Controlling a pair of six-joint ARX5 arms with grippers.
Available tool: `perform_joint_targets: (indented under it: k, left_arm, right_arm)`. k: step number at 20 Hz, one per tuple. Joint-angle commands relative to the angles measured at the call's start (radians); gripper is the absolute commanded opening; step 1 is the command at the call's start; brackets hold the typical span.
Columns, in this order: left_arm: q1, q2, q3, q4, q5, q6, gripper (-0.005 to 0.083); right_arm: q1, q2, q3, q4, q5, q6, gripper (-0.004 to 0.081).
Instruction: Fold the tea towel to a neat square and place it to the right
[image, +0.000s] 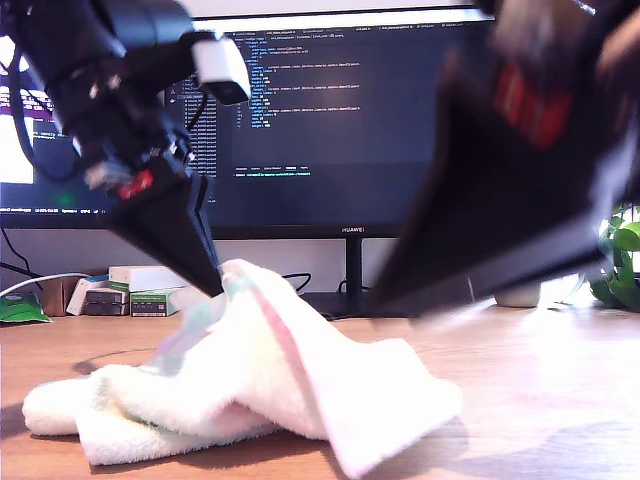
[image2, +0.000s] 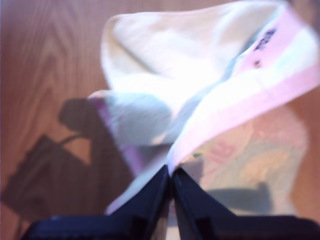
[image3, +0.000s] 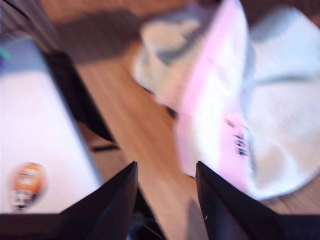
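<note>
The tea towel (image: 300, 385) lies bunched on the wooden table, white and fluffy with a pink band; one edge is pulled up into a peak. My first gripper (image: 213, 285), on the exterior view's left, is shut on that raised edge. In the first wrist view its jaws (image2: 171, 171) pinch the pink-banded fold of the towel (image2: 165, 65) above the table. My second gripper (image: 388, 300), blurred on the exterior view's right, hangs above the towel's other side. In the second wrist view it (image3: 165, 167) is open with only table between its fingers, and the towel (image3: 270, 115) lies beyond them.
A large monitor (image: 330, 120) on a stand stands behind the table (image: 540, 400). Small boxes (image: 140, 290) sit at the back on the exterior view's left. A green plant (image: 622, 265) and a white pot (image: 520, 295) are at the back right.
</note>
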Motion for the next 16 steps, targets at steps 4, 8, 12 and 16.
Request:
perform_joint_targets:
  k: [4, 8, 12, 16]
  left_arm:
    - [-0.044, 0.003, 0.061, -0.024, 0.037, -0.053, -0.0024]
    - [-0.058, 0.003, 0.089, -0.028, 0.068, -0.061, -0.0024]
    - [-0.064, 0.003, 0.091, -0.028, 0.092, -0.087, -0.0024]
    - [-0.071, 0.003, 0.094, -0.023, 0.115, -0.127, -0.0024]
  right_arm:
    - [0.011, 0.076, 0.003, 0.096, 0.071, 0.005, 0.0353]
    - [0.038, 0.1, 0.012, 0.159, 0.095, 0.034, 0.0353]
    - [0.05, 0.117, 0.044, 0.173, 0.144, 0.054, 0.0353]
    - [0.05, 0.169, 0.08, 0.179, 0.175, 0.084, 0.0353]
